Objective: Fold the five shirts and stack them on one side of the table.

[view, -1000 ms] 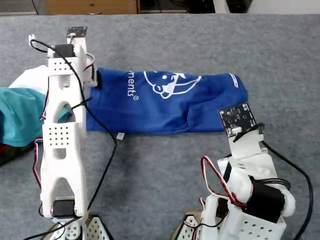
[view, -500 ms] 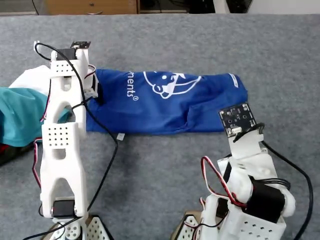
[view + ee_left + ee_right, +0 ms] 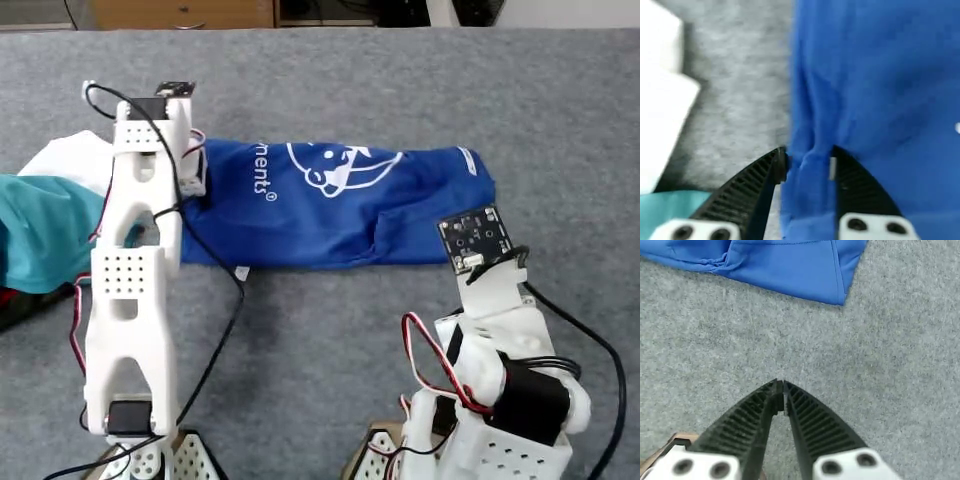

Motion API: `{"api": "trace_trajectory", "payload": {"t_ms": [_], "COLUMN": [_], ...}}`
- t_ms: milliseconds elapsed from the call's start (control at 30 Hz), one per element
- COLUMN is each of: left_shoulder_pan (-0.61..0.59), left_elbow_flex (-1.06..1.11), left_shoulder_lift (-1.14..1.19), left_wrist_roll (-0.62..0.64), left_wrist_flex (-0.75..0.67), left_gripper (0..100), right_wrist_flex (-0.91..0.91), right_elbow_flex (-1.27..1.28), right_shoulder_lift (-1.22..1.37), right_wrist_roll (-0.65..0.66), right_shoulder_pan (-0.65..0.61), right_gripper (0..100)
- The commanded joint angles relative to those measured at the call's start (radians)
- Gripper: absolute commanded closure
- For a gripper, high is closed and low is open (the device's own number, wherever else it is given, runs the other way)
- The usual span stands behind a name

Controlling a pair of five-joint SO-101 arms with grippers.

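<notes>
While closing on a ridge of cloth at one short end of the blue shirt point(image 3: 340, 205), stretched across the middle of the bench point(image 3: 400, 90), holds the left gripper point(image 3: 807, 162) low, probably to carry that end over for the next fold. Keeps the right gripper point(image 3: 784, 390) closed and empty above the bench near the shirt's other end. Since a second ago, has lowered the left gripper to the shirt's end and begun closing it; has left the right gripper in place.
</notes>
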Motion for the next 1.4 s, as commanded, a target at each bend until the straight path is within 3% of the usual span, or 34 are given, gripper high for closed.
{"api": "trace_trajectory", "payload": {"t_ms": [0, 167, 567, 733, 1067, 1367], "left_shoulder_pan": [0.043, 0.048, 0.041, 0.054, 0.224, 0.448], "left_elbow_flex": [0.011, 0.014, -0.101, -0.077, 0.061, 0.055], "left_shoulder_lift": [0.007, 0.007, -0.015, -0.131, -0.380, -0.444], "left_wrist_roll": [-0.040, -0.054, -0.026, 0.021, 0.074, 0.137], "left_wrist_flex": [0.012, 0.012, 0.078, 0.078, 0.078, 0.077], "left_gripper": [91, 99, 98, 98, 98, 98], "right_wrist_flex": [-0.015, -0.015, -0.015, -0.015, -0.020, 0.002], "right_elbow_flex": [-0.013, -0.015, -0.015, -0.015, -0.048, -0.171], "right_shoulder_lift": [-0.002, -0.002, -0.004, -0.004, -0.004, -0.005], "right_wrist_roll": [0.000, 0.000, -0.002, -0.002, 0.005, 0.006], "right_shoulder_pan": [0.010, 0.010, 0.012, 0.012, 0.012, 0.012], "right_gripper": [99.4, 99.5, 99.5, 99.5, 99.5, 99.5]}}
